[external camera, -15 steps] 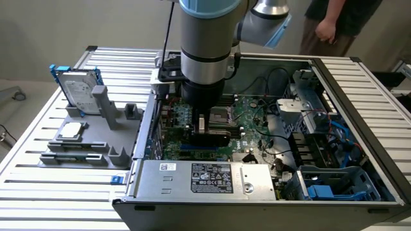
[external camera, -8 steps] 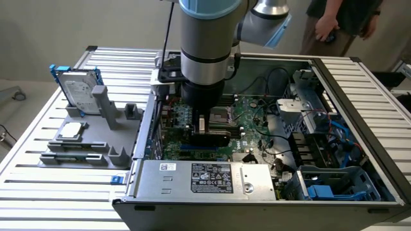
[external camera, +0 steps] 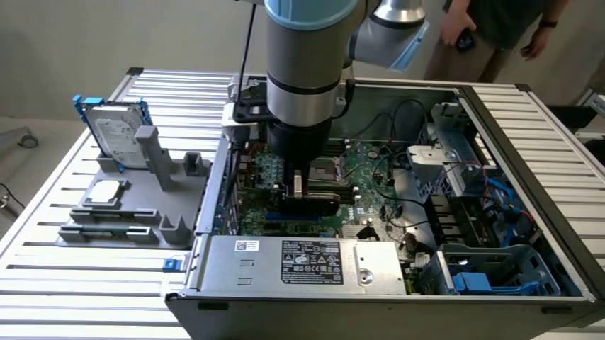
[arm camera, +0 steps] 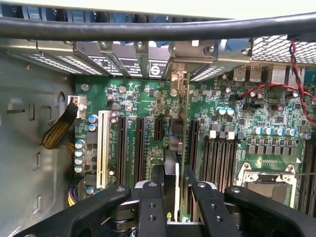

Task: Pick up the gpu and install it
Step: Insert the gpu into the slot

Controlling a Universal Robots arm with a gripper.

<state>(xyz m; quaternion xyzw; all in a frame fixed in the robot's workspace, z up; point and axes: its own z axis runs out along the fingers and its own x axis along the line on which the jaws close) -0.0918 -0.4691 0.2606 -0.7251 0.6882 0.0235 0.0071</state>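
Wrist view: thin flat gpu (arm camera: 176,140) in gripper (arm camera: 173,174)

Power supply (external camera: 302,265) and cables (arm camera: 58,129) crowd the motherboard (external camera: 373,166) beneath the hand (arm camera: 174,175).

A plain pale wall (external camera: 113,28) closes the exterior view from ten to twelve o'clock. The table (external camera: 57,283) has a top of ribbed metal slats. At nine o'clock there is pale floor (external camera: 24,177) with a small caster wheel (external camera: 27,141). At one o'clock a person (external camera: 492,35) stands behind the table. The light is soft and even.
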